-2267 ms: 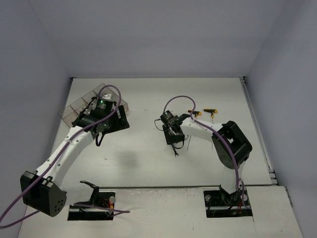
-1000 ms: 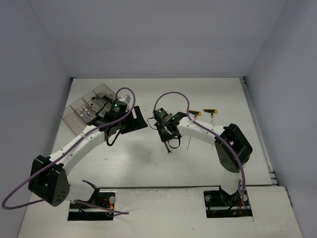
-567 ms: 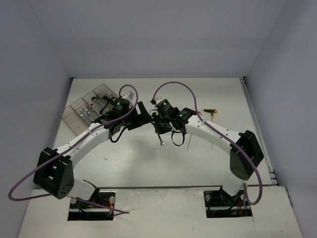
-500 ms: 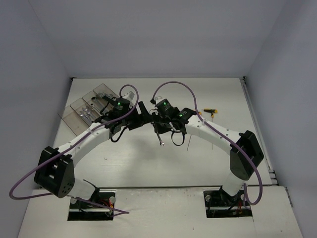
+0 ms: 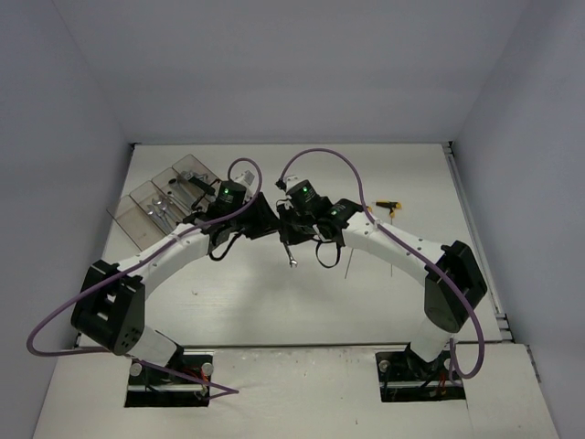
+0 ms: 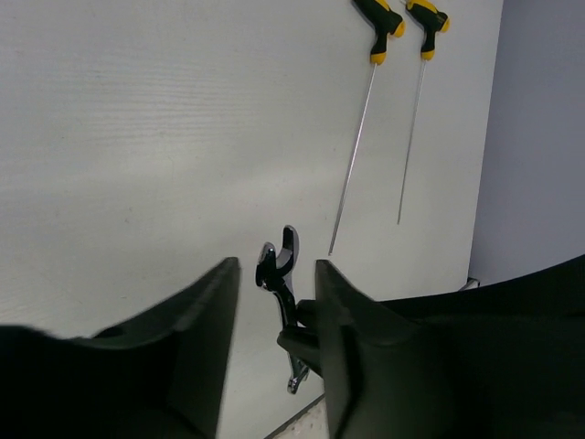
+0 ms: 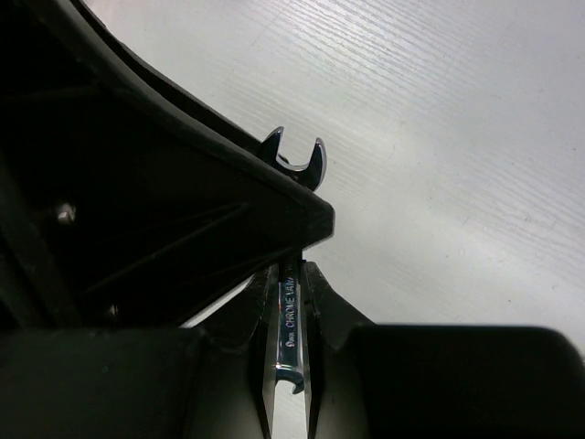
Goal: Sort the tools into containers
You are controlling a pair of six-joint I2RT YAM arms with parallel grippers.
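Wrench (image 7: pixel 286 311): chrome, open-ended, stamped lettering | containers (image 5: pixel 132 215): smoky clear bins

Seen from above, the left gripper (image 5: pixel 271 222) and right gripper (image 5: pixel 287 240) meet so closely that their fingers cannot be told apart. The items in the containers (image 5: pixel 135 219) are too small to name. Only one yellow-handled tool (image 5: pixel 389 205) shows there; the right arm (image 5: pixel 384 240) covers the other. In the left wrist view both tool handles are cut by the top edge. In the right wrist view the left gripper's dark body hides the middle of the wrench (image 7: pixel 287 315).
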